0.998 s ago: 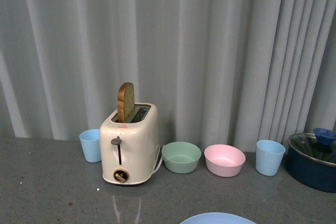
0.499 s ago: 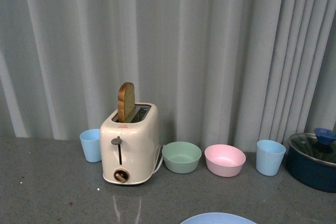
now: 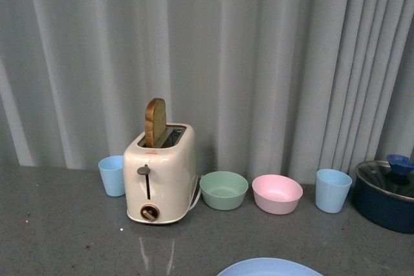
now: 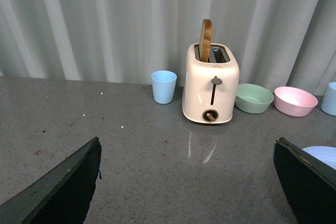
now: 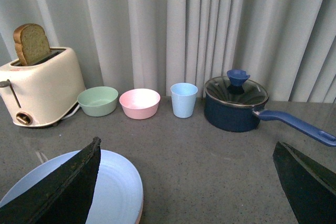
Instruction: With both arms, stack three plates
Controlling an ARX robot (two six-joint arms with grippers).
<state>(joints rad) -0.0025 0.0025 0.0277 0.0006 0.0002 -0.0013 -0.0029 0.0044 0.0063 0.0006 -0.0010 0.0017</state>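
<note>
**Seemingly the stack is already built**

My right tool is spread wide and holds nothing; my left tool is spread and empty too. The light blue plate lies on the tabletop, at six o'clock from the pink bowl, with a pinkish rim peeking beneath. I judge stacking nearly done; next, check that all three are aligned.

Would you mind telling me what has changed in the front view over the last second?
Very little. A bit more of the light blue plate shows at the bottom edge, and the whole scene sits slightly higher in the picture, which suggests a small camera shift. The toaster, green bowl, pink bowl and cups keep their arrangement. Nothing was grasped or released.
</note>
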